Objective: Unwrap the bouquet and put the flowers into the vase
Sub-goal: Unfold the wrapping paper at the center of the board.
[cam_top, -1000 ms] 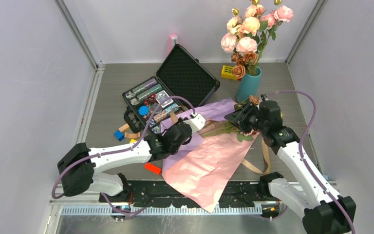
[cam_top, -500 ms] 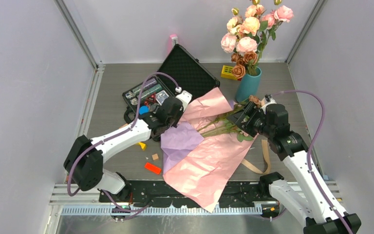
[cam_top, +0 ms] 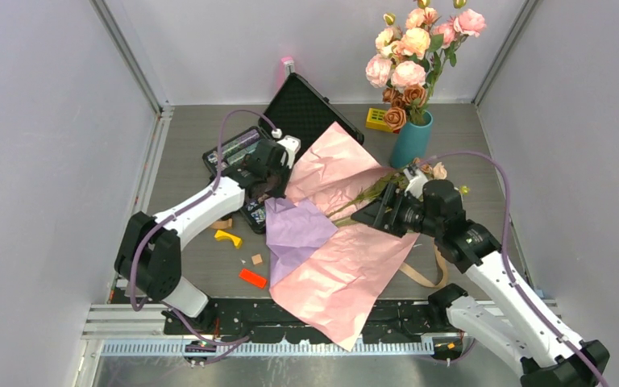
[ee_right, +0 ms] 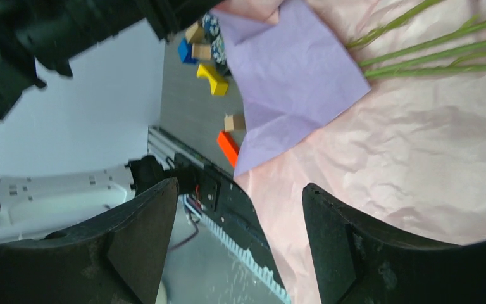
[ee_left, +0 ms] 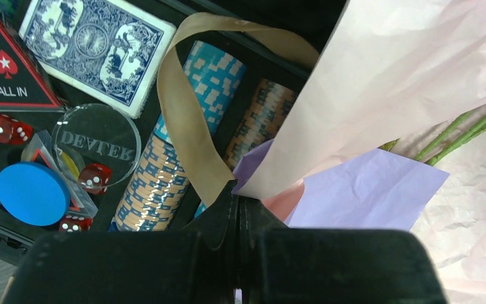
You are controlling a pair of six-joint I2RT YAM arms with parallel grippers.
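Bouquet [cam_top: 334,242] lies opened mid-bench, ribbon off. Its pink paper [cam_top: 346,270] is spread flat toward the near edge and its lilac paper [cam_top: 294,230] is folded over at the left. The flowers [cam_top: 438,171] rest on the sheet, not yet lifted: stems bare and pointing left, heads to the right and partly hidden behind the right arm, just near of the vase [cam_top: 411,141]. Judged about halfway: the unwrapping looks done, while picking up the bunch and setting it in the vase are left. The left tool [ee_left: 239,199] is pinched tight on a corner of the pink paper, holding that flap up and away to the far left. The right tool [ee_right: 239,190] hovers over the sheet by the stems, fingers wide, gripping nothing. A bigger bunch of roses [cam_top: 411,48] already fills the vase, so the mouth looks crowded. The tan ribbon [cam_top: 427,278] trails at the near right, and another length loops over the open poker case [cam_top: 314,121] behind the lifted flap. Small toy blocks [cam_top: 251,278] lie scattered on the bench [cam_top: 185,161] at the left, well clear of the route.
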